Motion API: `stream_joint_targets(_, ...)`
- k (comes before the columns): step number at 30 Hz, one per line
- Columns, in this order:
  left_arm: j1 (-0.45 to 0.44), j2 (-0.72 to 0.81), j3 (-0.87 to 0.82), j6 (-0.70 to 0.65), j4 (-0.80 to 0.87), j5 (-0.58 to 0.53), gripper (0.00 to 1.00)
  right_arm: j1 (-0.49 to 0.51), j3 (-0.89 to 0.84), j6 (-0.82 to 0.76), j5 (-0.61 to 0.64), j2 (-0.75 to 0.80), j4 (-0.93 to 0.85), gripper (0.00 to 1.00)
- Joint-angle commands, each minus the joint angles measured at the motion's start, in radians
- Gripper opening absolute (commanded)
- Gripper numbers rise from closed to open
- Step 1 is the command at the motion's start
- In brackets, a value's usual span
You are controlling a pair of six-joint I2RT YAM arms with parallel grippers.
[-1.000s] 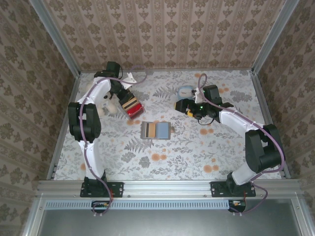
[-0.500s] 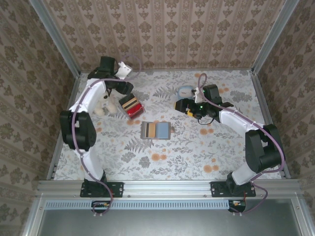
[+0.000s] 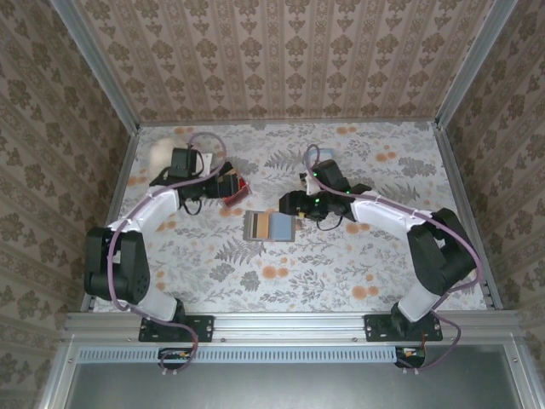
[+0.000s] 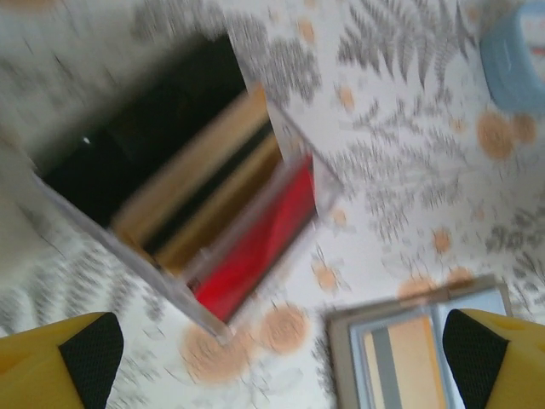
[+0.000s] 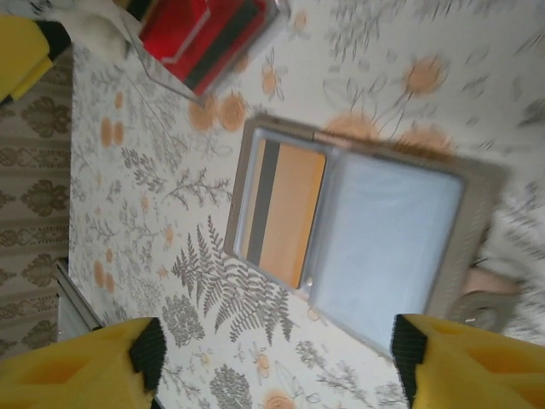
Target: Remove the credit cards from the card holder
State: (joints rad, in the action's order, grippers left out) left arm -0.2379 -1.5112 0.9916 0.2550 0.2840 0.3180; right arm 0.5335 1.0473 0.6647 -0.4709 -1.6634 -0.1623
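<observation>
While the card holder (image 5: 461,230) lies spread open, left hand (image 4: 277,342) and right hand (image 5: 279,349) gape, released.

The card holder (image 5: 473,239) looks like matt grey cloth, with smooth, slightly shiny pockets. The orange card (image 5: 294,213) inside is smooth plastic. The striped block (image 4: 204,196) sits in clear glossy plastic. The flowered table cover (image 3: 341,256) looks matt.
</observation>
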Motion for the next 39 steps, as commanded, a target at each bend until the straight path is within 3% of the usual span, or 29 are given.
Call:
stream_joint_targets(1,-0.070,0.110,-0.052,0.105,-0.073,-0.003,1.00,0.048,0.066,0.075,0.066,-0.067,-0.017,0.65)
stream_joint_targets(7,-0.157,0.191,-0.180,0.251,-0.102,-0.128,0.94,0.091,0.151,0.132,0.078,-0.187,-0.028,0.45)
stream_joint_targets(12,-0.204,0.227,-0.255,0.386,-0.112,-0.188,0.89,0.097,0.180,0.164,0.090,-0.240,-0.037,0.39)
stream_joint_targets(18,-0.212,0.234,-0.237,0.427,-0.036,-0.270,0.85,0.112,0.216,0.175,0.111,-0.293,-0.058,0.36)
stream_joint_targets(23,-0.246,0.212,-0.225,0.427,-0.040,-0.231,0.83,0.115,0.217,0.212,0.107,-0.327,-0.042,0.29)
stream_joint_targets(31,-0.253,0.160,-0.203,0.417,-0.039,-0.168,0.70,0.115,0.218,0.214,0.073,-0.371,-0.027,0.27)
stream_joint_targets(39,-0.287,0.118,-0.213,0.449,-0.090,-0.125,0.52,0.088,0.159,0.065,0.172,-0.340,-0.134,0.28)
